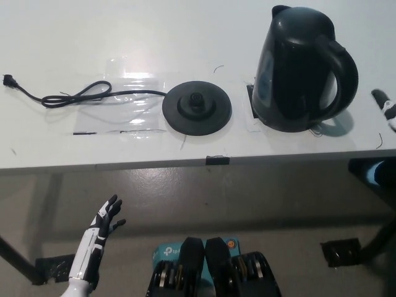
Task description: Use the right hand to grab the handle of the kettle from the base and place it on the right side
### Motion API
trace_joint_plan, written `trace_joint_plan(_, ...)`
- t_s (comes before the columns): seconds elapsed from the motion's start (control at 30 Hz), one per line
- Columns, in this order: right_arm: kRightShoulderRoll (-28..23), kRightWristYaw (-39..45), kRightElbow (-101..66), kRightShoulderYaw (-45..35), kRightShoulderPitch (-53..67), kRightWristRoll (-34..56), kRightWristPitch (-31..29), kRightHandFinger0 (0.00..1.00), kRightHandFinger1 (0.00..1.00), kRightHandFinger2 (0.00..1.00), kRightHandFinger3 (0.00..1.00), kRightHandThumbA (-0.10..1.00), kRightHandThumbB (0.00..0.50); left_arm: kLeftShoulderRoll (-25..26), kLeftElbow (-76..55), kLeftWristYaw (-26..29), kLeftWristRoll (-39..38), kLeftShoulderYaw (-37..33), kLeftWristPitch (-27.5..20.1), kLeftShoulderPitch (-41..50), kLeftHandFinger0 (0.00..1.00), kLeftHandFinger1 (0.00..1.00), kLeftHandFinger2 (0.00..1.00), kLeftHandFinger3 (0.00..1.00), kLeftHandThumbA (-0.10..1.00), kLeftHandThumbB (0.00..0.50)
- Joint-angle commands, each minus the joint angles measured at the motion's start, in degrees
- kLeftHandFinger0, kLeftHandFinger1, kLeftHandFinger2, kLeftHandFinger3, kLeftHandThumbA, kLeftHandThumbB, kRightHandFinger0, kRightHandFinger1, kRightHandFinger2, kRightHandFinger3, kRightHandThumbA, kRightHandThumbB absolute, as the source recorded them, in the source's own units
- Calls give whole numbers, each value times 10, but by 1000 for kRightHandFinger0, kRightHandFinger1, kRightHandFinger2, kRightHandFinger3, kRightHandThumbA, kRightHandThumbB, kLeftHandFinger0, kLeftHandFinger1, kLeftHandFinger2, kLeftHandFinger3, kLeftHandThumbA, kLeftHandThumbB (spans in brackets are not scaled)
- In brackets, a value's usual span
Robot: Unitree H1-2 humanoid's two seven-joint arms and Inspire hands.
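A: From the head view, where does the job stand?

B: The kettle [303,68] stands upright on the surface [185,25], to the right of its base [197,107] and clear of it, handle turned toward the right edge. So it looks placed, to my eye.

A: And the right robot hand [385,110]?

B: Only a sliver of it shows at the picture's right edge, apart from the kettle. It holds nothing that I can see, but how far it is spread I cannot tell.

A: What would make the finish clean?

B: I'd judge that it should draw straight out to the right, away from the handle, without brushing it. The kettle is tall and could rock if it were nudged.

A: The left robot hand [102,232]?

B: It rests low at the lower left, below the surface edge, fingers spread and empty.

A: And the surroundings?

B: The surface is white. A black cord [74,96] runs from the base leftward over a clear taped sheet [120,102]. A small black tab [216,161] sits on the front edge. Below is a grey floor [247,198] with a black table foot [339,250] at right.
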Motion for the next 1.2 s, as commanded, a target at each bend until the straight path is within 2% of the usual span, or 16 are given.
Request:
trace_joint_plan(0.0, 76, -80, -84, 21, 63, -185, -153, 1000, 1000, 1000, 1000, 1000, 361, 7, -3, -6, -18, 4, -23, -14, 903, 1000, 1000, 1000, 1000, 500)
trace_joint_plan(0.03, 77, -83, -82, 51, 91, -197, -159, 1000, 1000, 1000, 1000, 1000, 378, 7, -2, -6, -18, 3, -24, -14, 903, 1000, 1000, 1000, 1000, 500)
trace_joint_plan(0.13, 59, -113, -4, 120, 145, -206, -159, 1000, 1000, 1000, 1000, 1000, 383, 7, -8, -1, -2, 0, -21, -8, 907, 1000, 1000, 1000, 1000, 500)
trace_joint_plan(0.3, 48, -137, 138, 160, 161, -152, -159, 1000, 1000, 1000, 1000, 1000, 345, 7, -9, -4, -3, -3, -19, -3, 933, 1000, 1000, 1000, 1000, 500)
trace_joint_plan(0.4, 40, -143, 211, 176, 144, -134, -159, 1000, 1000, 1000, 1000, 1000, 349, 8, -7, -7, -9, -2, -24, -9, 938, 1000, 1000, 1000, 1000, 500)
trace_joint_plan(0.5, 36, -122, 247, 172, 128, -126, -159, 1000, 1000, 1000, 1000, 997, 289, 9, -5, -3, -7, 2, -25, -19, 964, 1000, 1000, 1000, 1000, 500)
trace_joint_plan(0.57, 35, -116, 255, 173, 127, -123, -159, 1000, 1000, 1000, 1000, 981, 276, 9, -6, 0, -3, 3, -25, -16, 999, 1000, 1000, 1000, 1000, 500)
trace_joint_plan(0.83, 34, -101, 279, 175, 134, -109, -159, 1000, 1000, 1000, 1000, 878, 212, 6, -14, 7, 4, 7, -23, -7, 1000, 1000, 1000, 1000, 1000, 500)
trace_joint_plan(0.97, 37, -100, 281, 177, 142, -105, -159, 1000, 1000, 1000, 1000, 819, 198, 6, -12, 6, 7, 6, -26, -3, 1000, 1000, 1000, 1000, 1000, 500)
trace_joint_plan(1.07, 40, -93, 281, 177, 147, -101, -159, 1000, 1000, 1000, 1000, 814, 220, 6, -13, 6, 6, 6, -29, 1, 1000, 1000, 1000, 1000, 1000, 500)
trace_joint_plan(1.17, 38, -86, 277, 180, 154, -94, -159, 1000, 1000, 1000, 1000, 801, 219, 5, -15, 11, 15, 4, -29, 9, 1000, 1000, 1000, 1000, 1000, 500)
